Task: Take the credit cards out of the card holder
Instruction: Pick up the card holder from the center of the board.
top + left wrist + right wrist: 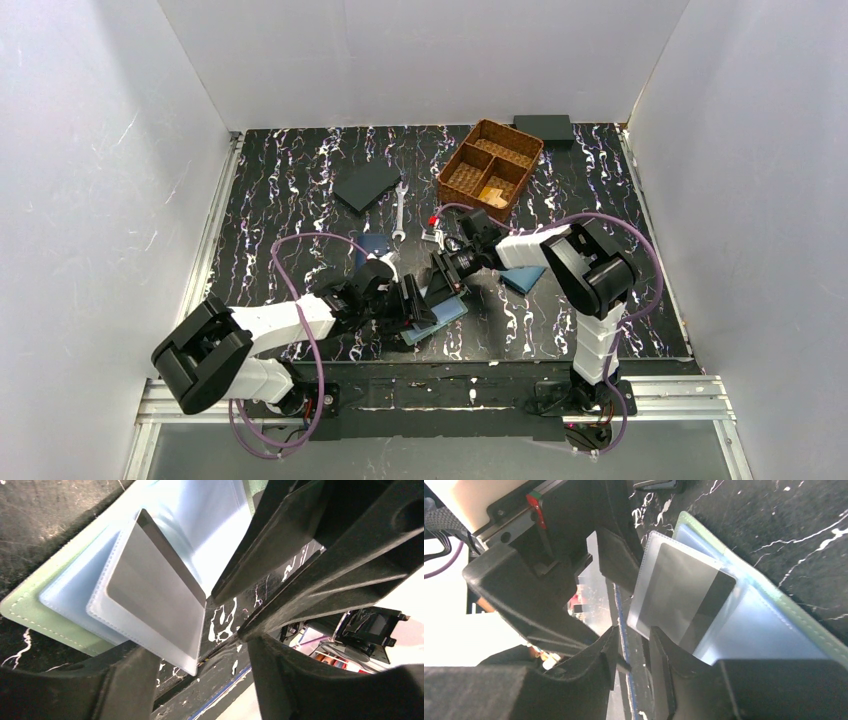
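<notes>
Card holder (30,611), one, unfolded, with one dark card (150,600) inside; left hand (419,308) agape, right hand (449,274) unclear.

This looks like a robot lab. Plain white walls (90,150) box in a black table (270,200). A left arm (275,320) and a right arm (590,270) are bolted to a metal rail (680,395).

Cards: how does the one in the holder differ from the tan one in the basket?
The dark grey card sits inside a clear sleeve of the open card holder, with the sleeve tilted up off it. The tan card lies bare in a compartment of the basket. Both are thin rectangles.
</notes>
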`<move>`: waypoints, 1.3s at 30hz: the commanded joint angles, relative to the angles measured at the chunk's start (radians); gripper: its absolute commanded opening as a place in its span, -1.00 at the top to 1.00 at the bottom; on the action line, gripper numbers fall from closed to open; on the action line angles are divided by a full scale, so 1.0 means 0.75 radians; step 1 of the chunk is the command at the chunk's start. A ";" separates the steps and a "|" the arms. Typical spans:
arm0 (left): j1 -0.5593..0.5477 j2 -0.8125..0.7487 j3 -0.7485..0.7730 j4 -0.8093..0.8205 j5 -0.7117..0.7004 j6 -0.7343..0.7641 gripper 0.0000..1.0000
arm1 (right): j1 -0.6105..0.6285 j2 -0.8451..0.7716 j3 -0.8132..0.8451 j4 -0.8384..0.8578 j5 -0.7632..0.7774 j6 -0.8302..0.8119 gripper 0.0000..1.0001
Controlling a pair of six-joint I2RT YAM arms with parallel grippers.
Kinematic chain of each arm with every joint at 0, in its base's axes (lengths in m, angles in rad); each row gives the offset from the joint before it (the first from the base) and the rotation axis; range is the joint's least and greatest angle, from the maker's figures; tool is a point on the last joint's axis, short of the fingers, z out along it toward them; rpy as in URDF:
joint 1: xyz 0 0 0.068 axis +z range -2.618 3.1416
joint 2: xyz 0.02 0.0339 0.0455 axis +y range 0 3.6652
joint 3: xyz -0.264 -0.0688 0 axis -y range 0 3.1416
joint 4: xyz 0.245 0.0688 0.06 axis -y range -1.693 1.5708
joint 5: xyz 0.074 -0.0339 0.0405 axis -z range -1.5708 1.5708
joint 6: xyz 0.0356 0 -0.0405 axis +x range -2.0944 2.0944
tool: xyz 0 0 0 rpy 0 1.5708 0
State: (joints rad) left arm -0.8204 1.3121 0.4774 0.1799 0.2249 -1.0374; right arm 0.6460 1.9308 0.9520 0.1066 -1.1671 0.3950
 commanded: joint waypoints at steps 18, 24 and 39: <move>0.143 -0.071 -0.145 0.178 -0.018 0.002 1.00 | -0.092 -0.089 0.220 -0.717 0.099 -0.809 0.14; 0.167 0.054 -0.065 0.198 0.116 0.186 1.00 | -0.096 -0.170 0.254 -0.858 0.175 -1.001 0.07; 0.183 0.042 -0.019 0.202 0.158 0.322 1.00 | -0.098 -0.168 0.263 -0.883 0.224 -1.021 0.06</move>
State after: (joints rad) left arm -0.6884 1.4208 0.4561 0.3588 0.3561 -0.8932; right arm 0.5762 1.8313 1.1110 -0.5301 -1.0035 -0.3447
